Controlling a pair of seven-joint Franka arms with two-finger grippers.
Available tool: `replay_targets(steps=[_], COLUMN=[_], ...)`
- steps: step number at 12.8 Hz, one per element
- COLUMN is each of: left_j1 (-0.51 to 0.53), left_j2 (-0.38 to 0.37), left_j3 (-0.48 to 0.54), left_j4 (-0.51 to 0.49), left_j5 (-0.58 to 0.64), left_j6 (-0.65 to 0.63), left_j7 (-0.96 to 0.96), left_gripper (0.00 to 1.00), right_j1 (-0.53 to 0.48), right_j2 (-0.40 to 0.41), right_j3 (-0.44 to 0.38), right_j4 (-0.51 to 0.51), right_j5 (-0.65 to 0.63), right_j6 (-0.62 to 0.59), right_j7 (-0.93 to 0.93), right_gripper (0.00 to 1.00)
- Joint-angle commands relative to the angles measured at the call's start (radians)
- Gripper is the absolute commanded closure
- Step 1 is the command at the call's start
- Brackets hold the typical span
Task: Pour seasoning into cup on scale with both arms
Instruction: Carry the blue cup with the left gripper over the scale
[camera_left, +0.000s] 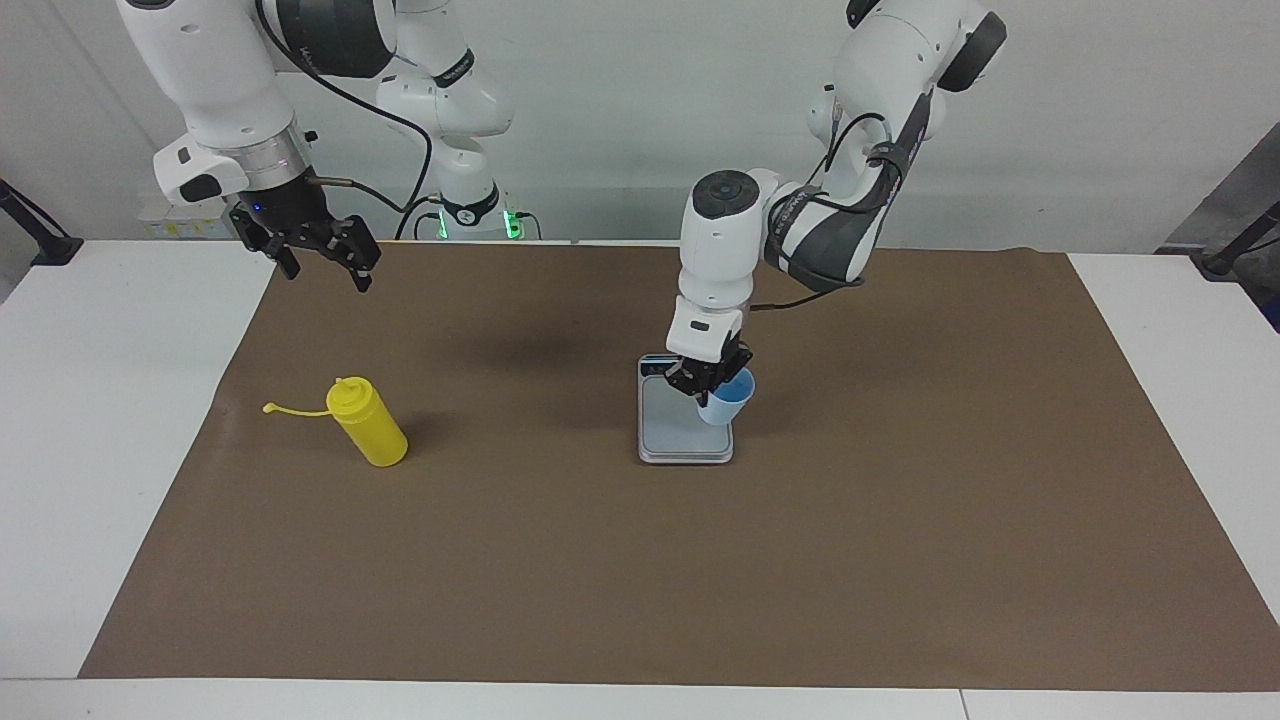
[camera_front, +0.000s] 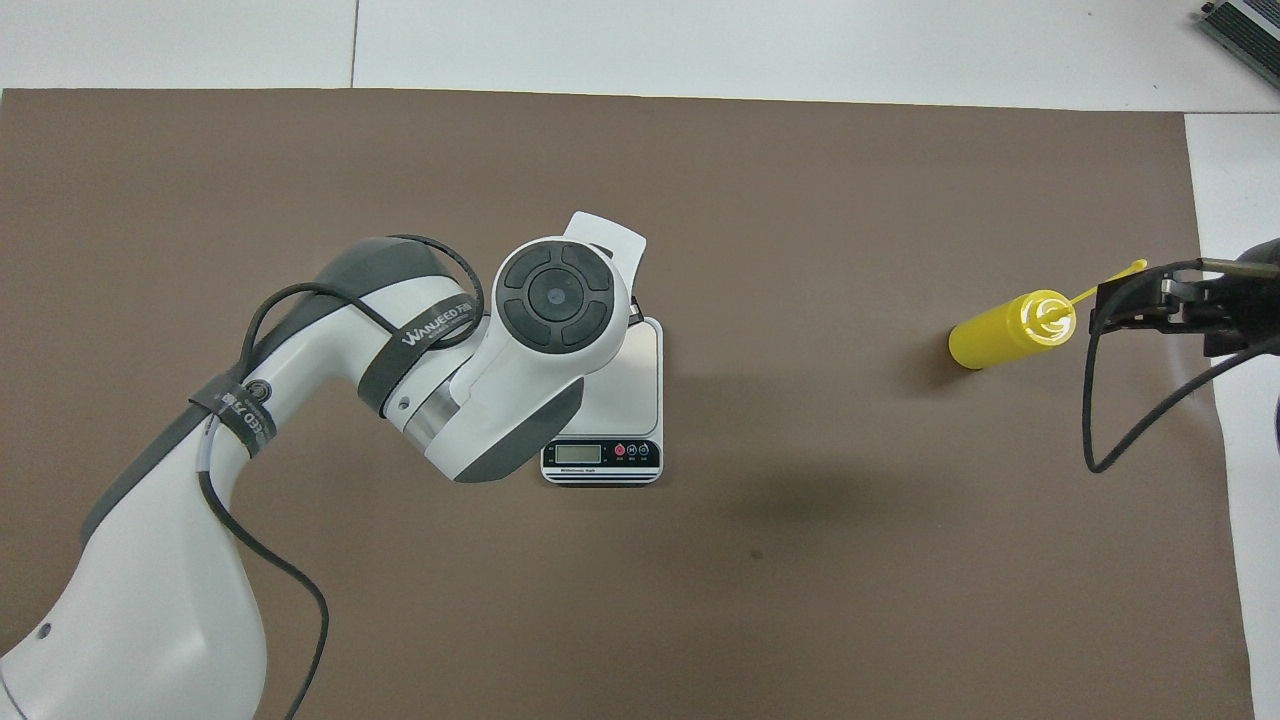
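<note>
The left gripper (camera_left: 712, 385) has its jaws closed on the rim of the cup (camera_left: 727, 399), a small light-blue one, and holds it tilted in the air over the scale (camera_left: 685, 437), above the side of the weighing plate toward the left arm's end of the table; whether the cup's base touches the plate cannot be told. In the overhead view the left arm's wrist covers the cup and much of the scale (camera_front: 640, 360), leaving the display strip showing at the edge of the scale nearest the robots. The scale lies flat on the brown mat (camera_left: 900, 560), about midway along it. The seasoning (camera_left: 368, 422), a bright yellow squeeze bottle, stands on the mat well apart from the scale, toward the right arm's end of the table, with its tethered cap strap trailing away from the scale. The right gripper (camera_left: 322, 262) hangs with its jaws spread wide and holding nothing, in the air over the mat's edge, clear of the seasoning (camera_front: 1010, 328) and much farther from the scale; the right arm waits there.
</note>
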Motion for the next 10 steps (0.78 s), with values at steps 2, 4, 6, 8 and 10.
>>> replay_targets(steps=[2, 4, 6, 8, 10], left_j1=[-0.044, -0.048, -0.049, -0.049, -0.050], left_j2=[0.049, 0.053, 0.064, 0.066, 0.067], left_j3=[0.007, 0.007, 0.005, 0.005, 0.005], left_j4=[0.050, 0.047, 0.043, 0.035, 0.033], left_j5=[0.063, 0.077, 0.109, 0.119, 0.134], left_j6=[-0.021, -0.021, -0.018, -0.012, -0.004], left_j7=[-0.059, -0.073, -0.073, -0.088, -0.118], left_gripper=[0.97, 0.97, 0.97, 0.97, 0.97], right_j1=[-0.011, -0.011, -0.013, -0.013, -0.016], right_j2=[-0.021, -0.021, -0.021, -0.023, -0.023], right_j3=[0.001, 0.001, 0.001, 0.001, 0.001], right_j4=[-0.022, -0.022, -0.022, -0.024, -0.024], right_j5=[0.015, 0.015, 0.015, 0.015, 0.015], right_j6=[-0.006, -0.006, -0.006, -0.006, -0.006], right_j7=[0.002, 0.001, 0.002, 0.002, 0.001], right_gripper=[0.00, 0.00, 0.00, 0.00, 0.00])
